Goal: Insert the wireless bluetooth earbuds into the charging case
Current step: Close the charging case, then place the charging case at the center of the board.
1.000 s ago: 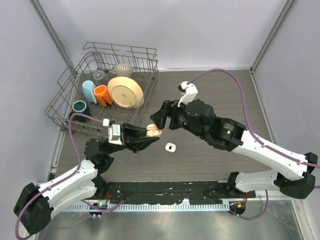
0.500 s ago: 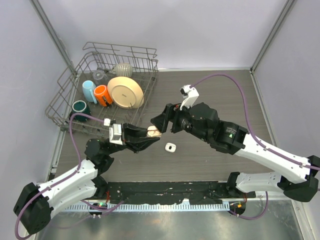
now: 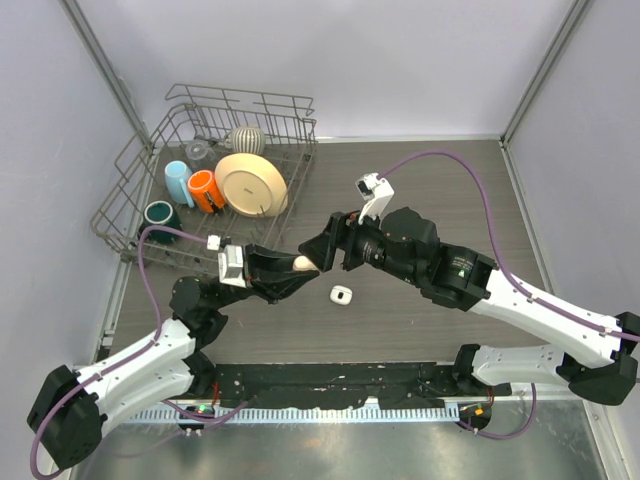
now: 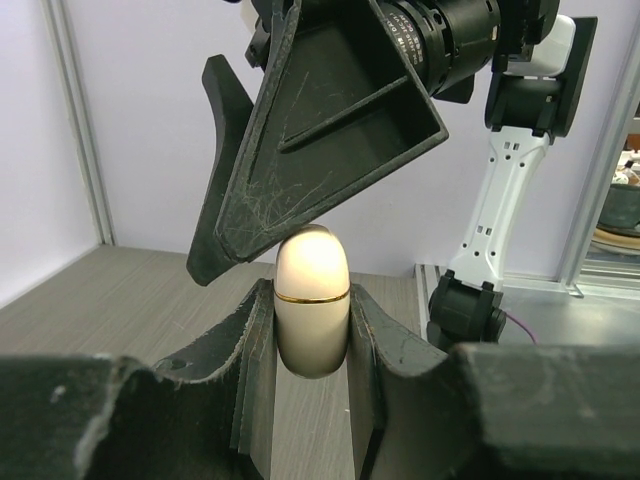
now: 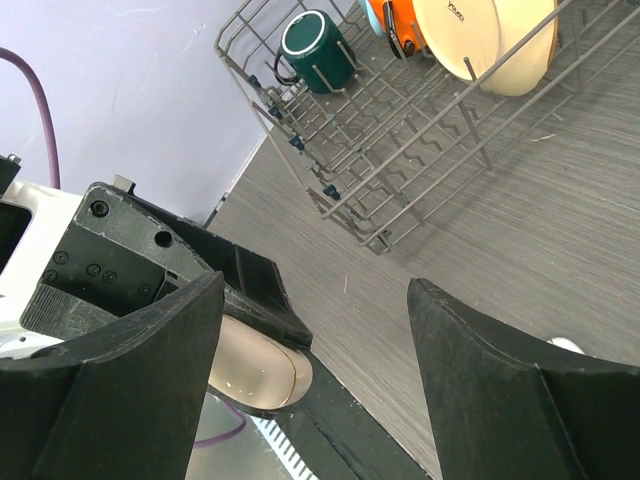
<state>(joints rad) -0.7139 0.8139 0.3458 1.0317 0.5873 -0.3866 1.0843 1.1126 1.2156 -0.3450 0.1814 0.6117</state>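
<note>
My left gripper is shut on a cream, egg-shaped charging case with a thin gold seam, held upright above the table. In the left wrist view the case sits between my two fingers, lid closed. My right gripper is open right at the case. One of its fingers hangs just over the top of the case. In the right wrist view the case lies by my left finger, inside the open gap. A small white item lies on the table below both grippers. Single earbuds cannot be made out.
A wire dish rack stands at the back left with a cream plate, orange cup, blue cup and dark green mug. It also shows in the right wrist view. Grey walls close in both sides.
My right gripper has shifted only slightly at the case, its finger now over the top of it. My left gripper has kept hold of the case and barely moved.
</note>
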